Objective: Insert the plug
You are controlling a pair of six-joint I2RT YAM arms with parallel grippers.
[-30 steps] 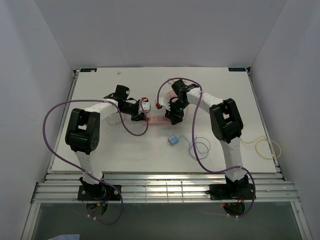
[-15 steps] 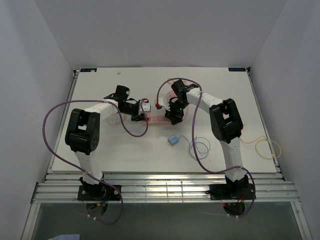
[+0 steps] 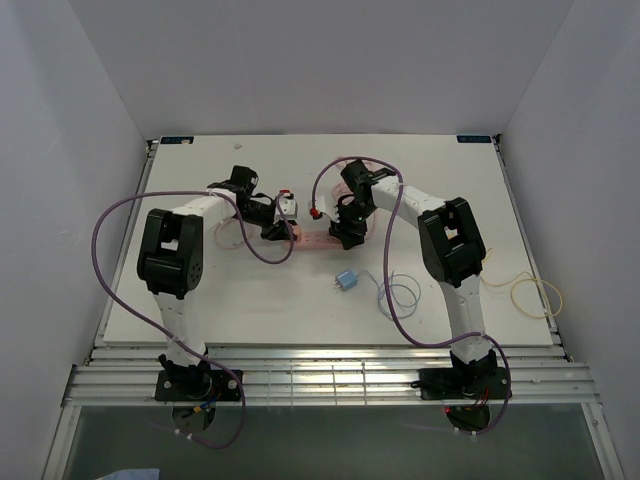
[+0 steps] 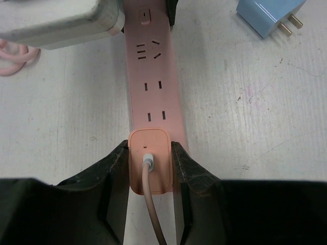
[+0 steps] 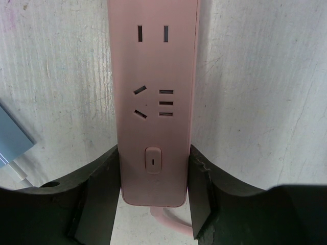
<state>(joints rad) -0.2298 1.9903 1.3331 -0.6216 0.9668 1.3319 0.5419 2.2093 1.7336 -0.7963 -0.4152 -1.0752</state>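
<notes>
A pink power strip (image 3: 315, 240) lies flat at the table's middle. My left gripper (image 3: 275, 225) is shut on a pink plug (image 4: 148, 161) with a pink cable. The plug stands on the strip's (image 4: 153, 76) near end, with black fingers (image 4: 115, 166) on both sides of it. Its pins are hidden. My right gripper (image 3: 347, 235) is shut on the strip's switch end (image 5: 153, 158), with fingers (image 5: 104, 173) pressed against both long sides. Several sockets on the strip are free.
A blue two-pin plug (image 3: 346, 282) lies on the table in front of the strip, and also shows in the left wrist view (image 4: 268, 15). A thin coiled white cable (image 3: 400, 293) lies beside it. A yellow loop (image 3: 535, 292) lies at the right edge. Purple arm cables arch over both arms.
My left gripper has stayed in place, still holding the pink plug. The right arm and the strip have stayed put.
</notes>
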